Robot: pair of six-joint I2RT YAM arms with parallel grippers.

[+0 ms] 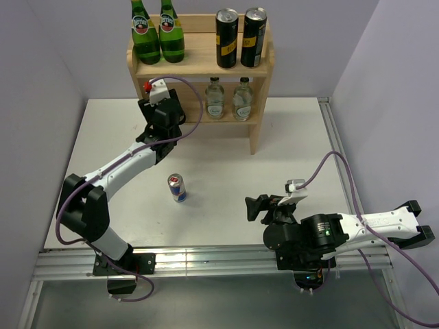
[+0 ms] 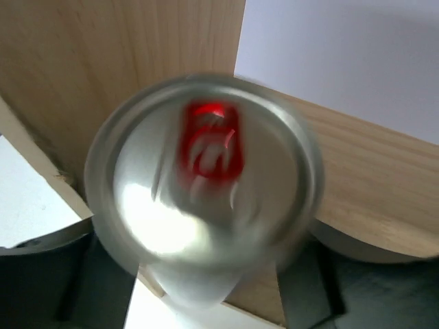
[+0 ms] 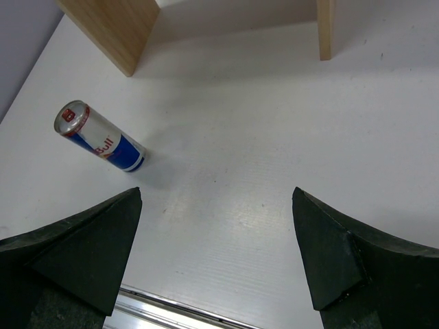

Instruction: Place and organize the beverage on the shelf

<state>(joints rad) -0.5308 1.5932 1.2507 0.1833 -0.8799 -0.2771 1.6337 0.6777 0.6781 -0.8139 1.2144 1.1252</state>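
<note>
On the shelf [image 1: 199, 65], two black-and-yellow cans [image 1: 239, 38] stand on the upper tier and two clear bottles [image 1: 228, 99] on the lower tier's right. My left gripper [image 1: 163, 110] reaches into the lower tier's left side. In the left wrist view a silver can with a red tab [image 2: 206, 178] fills the frame, blurred, between the dark fingers [image 2: 48, 281] and beside the wooden side panel [image 2: 103, 68]; whether they touch it is hidden. A second blue-silver-red can [image 1: 177, 187] [image 3: 99, 137] stands on the table. My right gripper [image 1: 255, 208] [image 3: 216, 233] is open and empty to its right.
Two large green glass bottles [image 1: 158, 34] stand on the upper tier's left. The shelf's near posts [image 3: 113, 27] show ahead of the right gripper. A metal rail [image 1: 206, 257] runs along the table's near edge. Purple cables loop from both arms.
</note>
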